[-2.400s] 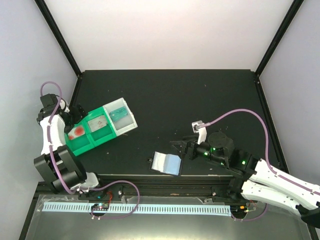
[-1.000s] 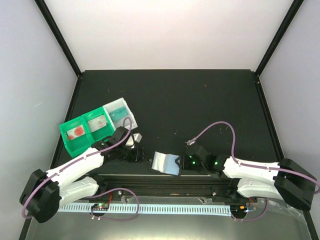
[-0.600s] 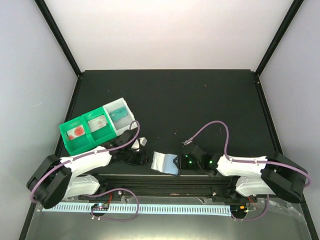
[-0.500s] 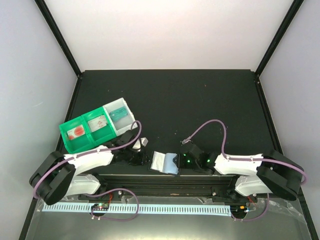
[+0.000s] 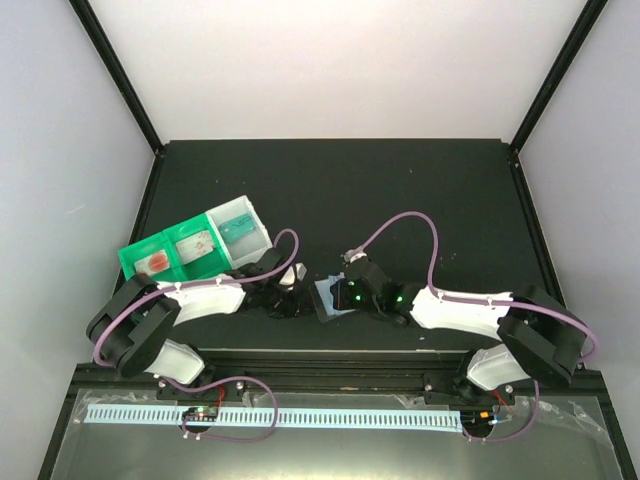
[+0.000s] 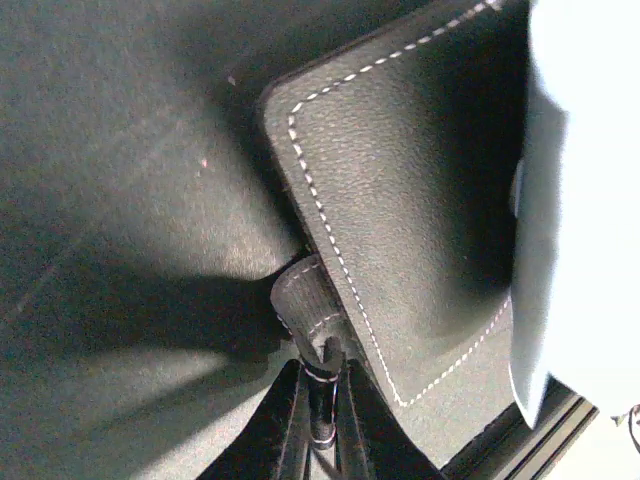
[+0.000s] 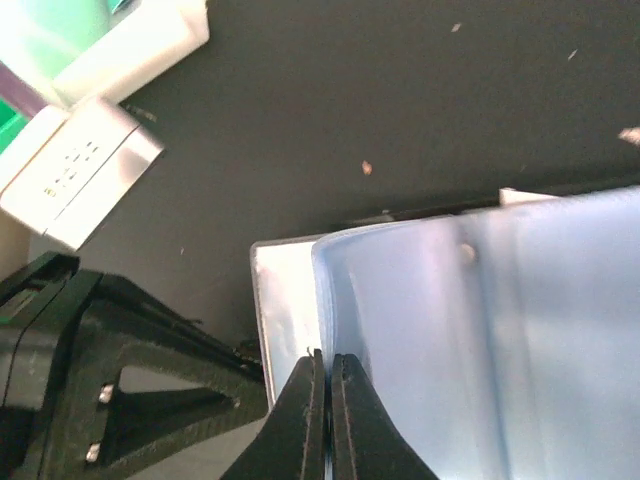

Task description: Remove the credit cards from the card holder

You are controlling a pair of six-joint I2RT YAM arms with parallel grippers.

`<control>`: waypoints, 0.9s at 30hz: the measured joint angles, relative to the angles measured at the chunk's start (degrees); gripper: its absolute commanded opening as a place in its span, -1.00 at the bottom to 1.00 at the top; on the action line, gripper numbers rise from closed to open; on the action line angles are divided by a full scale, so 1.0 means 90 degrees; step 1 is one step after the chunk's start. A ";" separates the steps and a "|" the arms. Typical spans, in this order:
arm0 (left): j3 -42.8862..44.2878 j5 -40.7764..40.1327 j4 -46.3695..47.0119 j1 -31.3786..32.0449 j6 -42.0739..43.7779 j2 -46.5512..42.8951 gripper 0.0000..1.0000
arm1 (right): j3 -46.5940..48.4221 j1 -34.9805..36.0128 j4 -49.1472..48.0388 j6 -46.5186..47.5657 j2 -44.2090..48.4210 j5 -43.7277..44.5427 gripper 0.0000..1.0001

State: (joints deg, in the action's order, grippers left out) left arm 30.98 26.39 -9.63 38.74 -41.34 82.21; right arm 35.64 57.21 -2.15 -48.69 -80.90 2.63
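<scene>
- Clamped with left claw (image 6: 322,378) on the stitched tab (image 6: 305,295) of the card holder (image 6: 400,200), right at the tips.
- Pinching pale blue flap (image 7: 420,330) edge with right claw (image 7: 323,358).
- Probably light, floppy, slick; best grabbed by edges.

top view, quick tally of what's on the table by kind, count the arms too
card holder: 1
compartment tray: 1
robot arms: 2 (left arm, right arm)
total: 4

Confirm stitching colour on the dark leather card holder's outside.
White stitching on the dark leather card holder; left wrist view.
</scene>
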 measured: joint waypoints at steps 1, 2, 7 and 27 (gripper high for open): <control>0.0051 -0.0058 -0.0002 0.0000 -0.0010 0.0041 -0.97 | 0.0046 -0.0056 -0.0002 0.0053 -0.0022 0.0024 -0.98; 0.0085 -0.0109 -0.0010 0.0000 -0.0012 0.0051 -0.97 | 0.0095 -0.0126 -0.0002 0.0107 -0.0053 0.0039 -0.98; 0.0282 -0.0410 -0.0168 -0.0015 0.0022 0.0053 -0.97 | 0.0097 -0.0335 0.0032 0.0311 -0.0102 0.0148 -0.83; 0.1027 -0.1404 -0.1885 -0.0066 0.0491 -0.2062 0.97 | 0.0121 -0.0789 0.1965 0.1086 0.1615 0.0916 0.54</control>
State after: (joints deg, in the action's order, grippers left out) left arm 40.23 13.76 -26.59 38.15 -36.93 63.66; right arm 36.73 50.11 15.53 -38.92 -66.37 10.87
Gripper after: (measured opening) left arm 0.867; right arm 0.658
